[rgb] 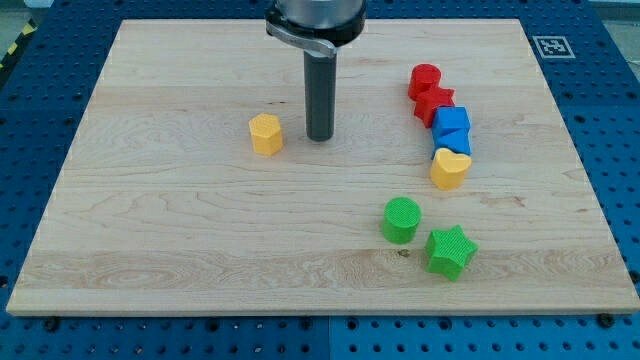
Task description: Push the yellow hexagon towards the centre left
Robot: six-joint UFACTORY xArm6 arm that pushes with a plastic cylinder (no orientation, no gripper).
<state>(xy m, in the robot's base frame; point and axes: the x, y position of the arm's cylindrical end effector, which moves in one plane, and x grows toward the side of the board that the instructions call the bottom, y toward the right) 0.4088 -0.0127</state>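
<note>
A light wooden board (pixel 200 240) lies flat on a blue perforated table (pixel 40 60). A black-and-white fiducial marker (pixel 551 46) sits at the board's upper right corner. Illumination is even.

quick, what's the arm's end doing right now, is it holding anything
No gripper, only a rod: my tip holds nothing, just right of the yellow hexagon, with a small gap between.
</note>
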